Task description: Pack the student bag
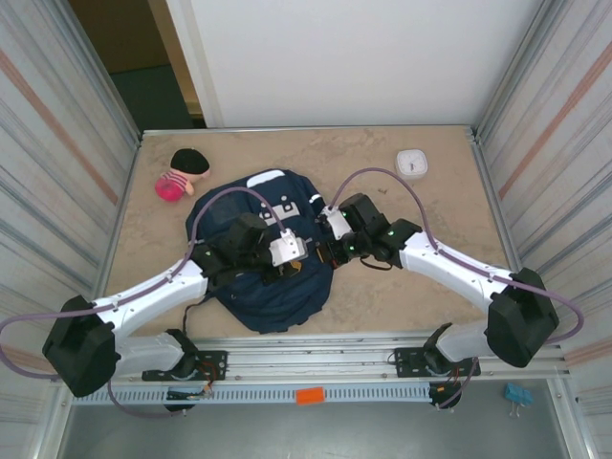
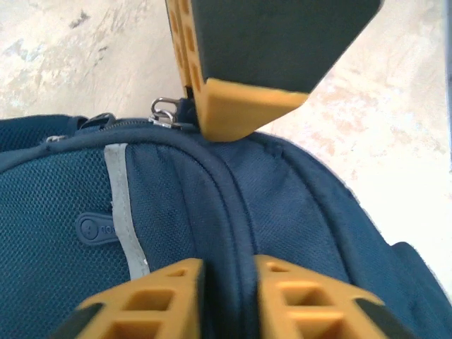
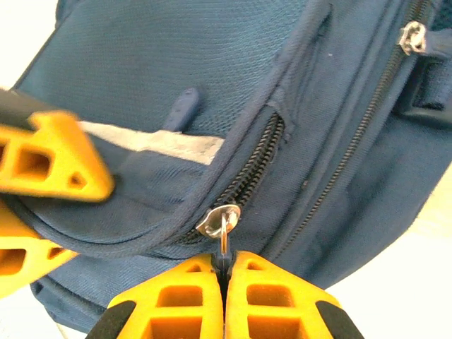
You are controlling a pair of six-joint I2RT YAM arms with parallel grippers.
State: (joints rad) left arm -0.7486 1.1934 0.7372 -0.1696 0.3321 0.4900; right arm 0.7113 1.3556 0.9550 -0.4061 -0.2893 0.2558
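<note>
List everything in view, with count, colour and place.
student bag: one, navy with white stripes, table centre.
zipper pull: one, silver, on the bag, pinched by the right gripper.
second zipper pull: one, silver, on another zip of the bag.
doll: one, pink, black hair, far left of table.
small box: one, white, far right of table.
clip: one, blue, near right corner.
table: one, beige.
left gripper: one, yellow fingers, closing on a bag seam.
right gripper: one, yellow fingers, shut on the zipper pull.

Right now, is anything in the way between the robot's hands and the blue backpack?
Nothing visible. The right gripper is shut on the zipper pull of the student bag, and the left gripper is closing on a fabric ridge on it.
</note>
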